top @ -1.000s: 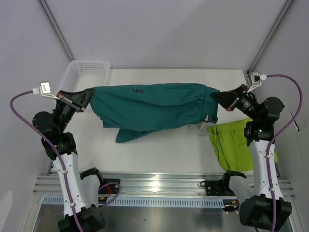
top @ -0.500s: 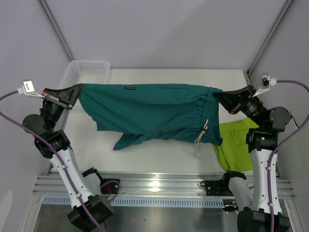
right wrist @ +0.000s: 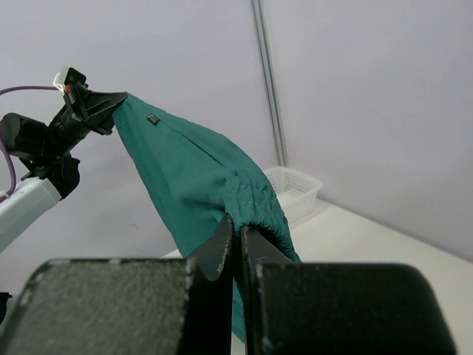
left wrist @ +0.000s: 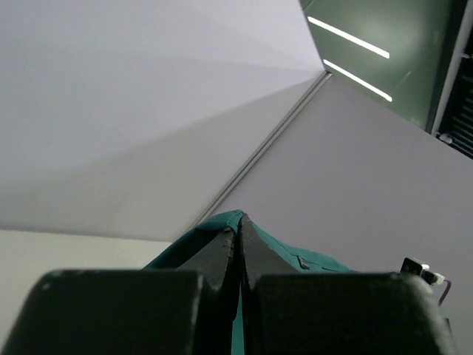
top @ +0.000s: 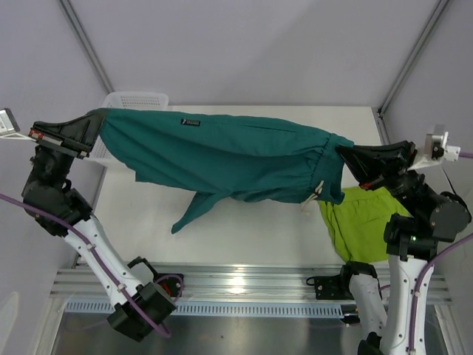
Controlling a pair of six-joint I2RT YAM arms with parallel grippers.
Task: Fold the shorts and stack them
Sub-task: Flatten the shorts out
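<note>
You can see the dark teal shorts (top: 222, 155) held up in the air and pulled out long, from about 10 o'clock to 3 o'clock, with one leg hanging down toward 7 o'clock. Their cream drawstring (top: 314, 196) dangles at the 3 o'clock end, and a small black label (top: 191, 121) shows near the top edge. The lime green shorts (top: 362, 222) lie a bit wrinkled on the table (top: 244, 229) at about 4 o'clock.

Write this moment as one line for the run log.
left gripper: shut on teal shorts | right gripper: shut on teal shorts | teal shorts: stretched between grippers | green shorts: lying on table
</note>
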